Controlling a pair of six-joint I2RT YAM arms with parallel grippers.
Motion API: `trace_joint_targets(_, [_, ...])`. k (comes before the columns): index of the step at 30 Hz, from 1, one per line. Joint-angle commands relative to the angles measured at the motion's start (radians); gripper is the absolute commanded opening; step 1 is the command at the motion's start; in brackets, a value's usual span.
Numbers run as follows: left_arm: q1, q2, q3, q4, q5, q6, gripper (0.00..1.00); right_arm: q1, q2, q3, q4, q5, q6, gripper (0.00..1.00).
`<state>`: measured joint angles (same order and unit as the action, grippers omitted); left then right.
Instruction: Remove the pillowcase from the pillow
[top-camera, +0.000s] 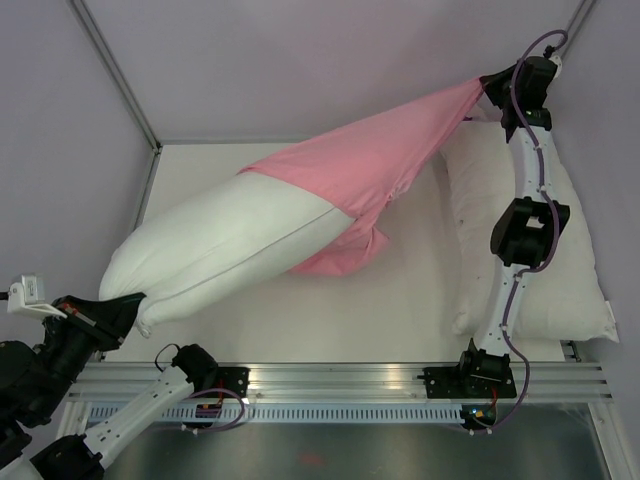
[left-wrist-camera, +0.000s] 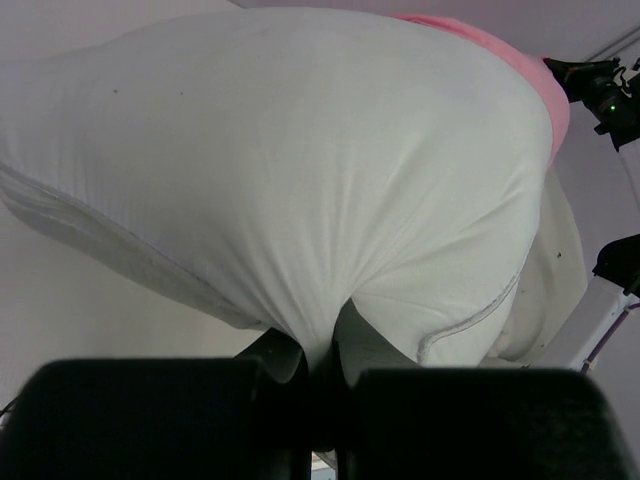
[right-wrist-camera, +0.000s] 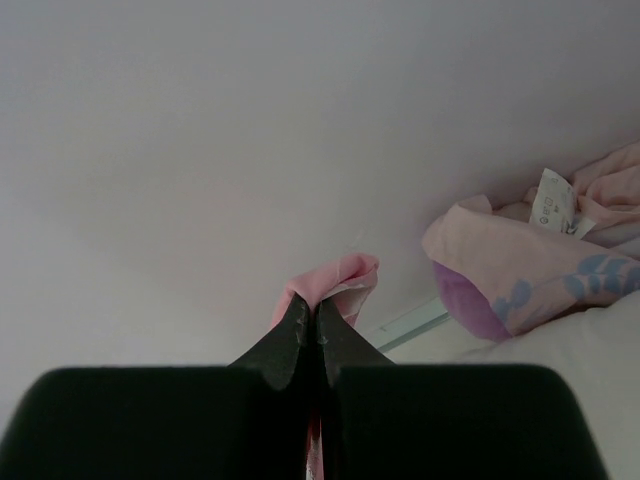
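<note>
Pink pillowcase (top-camera: 370, 160) covered only the far end of the pillow (top-camera: 230, 245), which was slung above the tabletop (top-camera: 420, 300). We noted the left fingers (top-camera: 128, 312) pinching the pillow's corner at the near-left edge and the right fingers (right-wrist-camera: 312, 320) pinching the pillowcase at the far-right corner. Stripping seemed midway; next, the grips should draw farther apart.

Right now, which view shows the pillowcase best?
Top external: the pillowcase shows whole, stretched from the right gripper and covering the far end of the pillow. Left wrist catches only a pink edge; right wrist the pinched fold and, off to its right, pink cloth with a tag.
</note>
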<state>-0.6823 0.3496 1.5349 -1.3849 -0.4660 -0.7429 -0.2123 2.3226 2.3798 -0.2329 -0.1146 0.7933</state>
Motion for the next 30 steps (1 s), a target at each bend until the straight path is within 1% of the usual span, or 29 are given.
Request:
trace_joint_targets(1, [0.015,-0.064,0.074,-0.155,-0.283,0.109,0.02,-0.182,0.043,0.059,0.182,0.36,-0.037,0.0])
trace_joint_targets(3, [0.015,-0.066,0.08,-0.157,-0.289,0.111,0.02,-0.187,0.05,0.078,0.175,0.377,-0.052,0.0])
trace_joint_targets(9, [0.015,-0.07,0.103,-0.155,-0.313,0.134,0.02,-0.223,0.061,0.076,0.179,0.368,-0.028,0.0])
trace_joint_targets(14, [0.015,-0.067,0.203,-0.157,-0.333,0.178,0.02,-0.236,0.046,0.07,0.181,0.414,-0.075,0.0])
trace_joint_targets(22, [0.015,-0.063,0.306,-0.157,-0.355,0.257,0.02,-0.263,0.031,0.052,0.181,0.42,-0.057,0.0])
trace_joint_targets(28, [0.018,-0.061,0.344,-0.157,-0.379,0.295,0.02,-0.265,0.032,0.05,0.185,0.426,-0.071,0.0])
trace_joint_targets(30, [0.018,-0.063,0.338,-0.157,-0.379,0.287,0.02,-0.265,0.032,0.05,0.19,0.403,-0.071,0.0])
